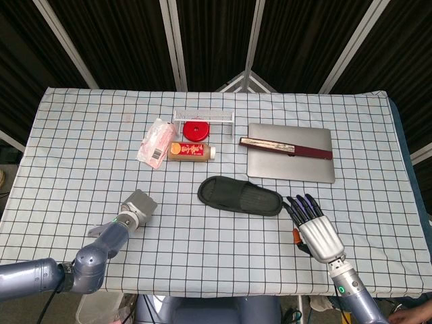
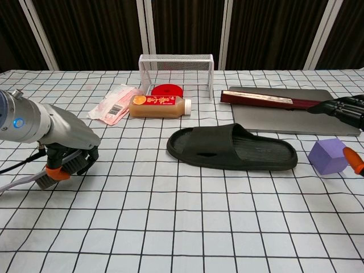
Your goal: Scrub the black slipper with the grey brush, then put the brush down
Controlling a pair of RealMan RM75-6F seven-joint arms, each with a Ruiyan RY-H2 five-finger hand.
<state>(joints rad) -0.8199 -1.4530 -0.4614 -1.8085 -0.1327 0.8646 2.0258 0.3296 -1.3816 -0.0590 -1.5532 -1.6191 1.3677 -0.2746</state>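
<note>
We record a black slipper (image 2: 232, 147) lying sole-down near the middle of the table (image 1: 81, 128), toe end pointing toward the robot's left. The left robot hand (image 2: 68, 159) sits low at the near-left, well apart from the slipper, its fingers wrapped round a grey brush (image 2: 41, 179) whose bristles rest on the checked cloth. The right robot hand (image 1: 316, 229) hovers near the slipper's heel end, fingers straight and spread, holding nothing. Beside it we note a purple cube (image 2: 327, 156). Behind the slipper: a brown bottle (image 2: 159, 106) on its side, a red disc (image 2: 166, 90), a white wire rack (image 2: 176, 65) and a pink packet (image 2: 115, 103). Further right lies a grey tray (image 1: 290, 162) carrying a dark red box (image 1: 287, 146).
</note>
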